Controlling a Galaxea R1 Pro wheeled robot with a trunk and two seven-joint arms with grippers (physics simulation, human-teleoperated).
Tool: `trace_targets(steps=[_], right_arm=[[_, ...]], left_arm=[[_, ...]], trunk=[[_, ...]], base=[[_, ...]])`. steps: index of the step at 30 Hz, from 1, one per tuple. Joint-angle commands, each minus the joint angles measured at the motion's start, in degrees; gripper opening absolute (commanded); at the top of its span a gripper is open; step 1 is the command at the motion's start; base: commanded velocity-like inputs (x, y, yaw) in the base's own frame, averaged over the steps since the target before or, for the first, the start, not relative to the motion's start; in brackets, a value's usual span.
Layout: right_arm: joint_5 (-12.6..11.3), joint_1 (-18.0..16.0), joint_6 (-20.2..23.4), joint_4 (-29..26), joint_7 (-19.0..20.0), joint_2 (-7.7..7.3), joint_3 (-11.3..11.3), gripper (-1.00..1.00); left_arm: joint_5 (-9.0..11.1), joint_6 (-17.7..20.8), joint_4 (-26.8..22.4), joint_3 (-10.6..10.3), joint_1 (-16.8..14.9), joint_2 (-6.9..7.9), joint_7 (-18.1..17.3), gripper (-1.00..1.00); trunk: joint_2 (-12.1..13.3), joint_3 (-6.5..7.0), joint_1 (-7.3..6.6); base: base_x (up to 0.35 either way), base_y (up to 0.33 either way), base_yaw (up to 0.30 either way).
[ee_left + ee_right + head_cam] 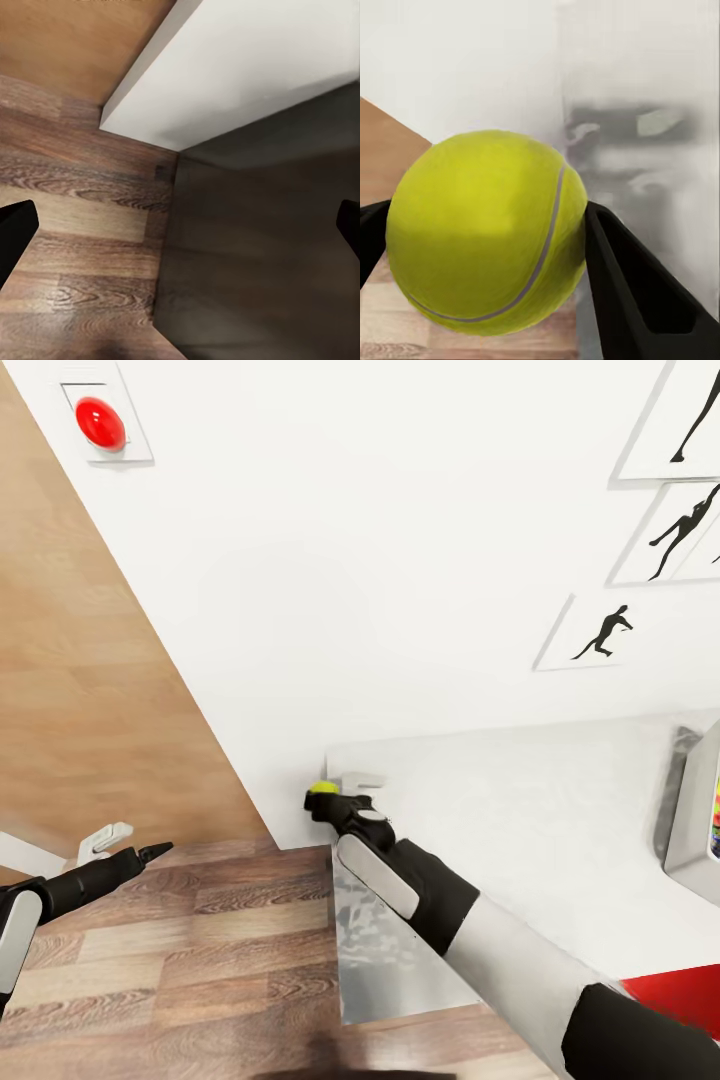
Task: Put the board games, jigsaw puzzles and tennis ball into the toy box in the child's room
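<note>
Clamped from both sides between the black fingers of the right gripper [322, 800], the small yellow-green tennis ball [486, 232] sits at the end of the outstretched right arm, over the far corner of the long pale grey-white table [540, 840]. Spread wide, the left gripper [180, 225] hangs low over the wood-plank floor [200, 960]. Black athlete-silhouette posters [605, 632] line the white wall [350, 540].
</note>
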Motion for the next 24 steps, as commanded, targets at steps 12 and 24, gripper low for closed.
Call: trace_targets(steps=[12,24], right_arm=[[-0.4,7.0,-0.3,-20.7,-8.8,-5.96,0.0,-1.0],[-0.5,7.2,-0.2,-21.0,-8.6,-5.97,-0.1,-1.0]], left_arm=[[0.1,0.3,0.0,0.1,0.0,-0.01,-0.2,1.0],[0.1,0.1,-0.1,0.1,0.0,-0.02,-0.3,1.0]], trunk=[[-0.1,-0.09,0.04],[-0.1,-0.09,0.04]], base=[[0.0,0.0,0.0],[0.0,0.0,0.0]])
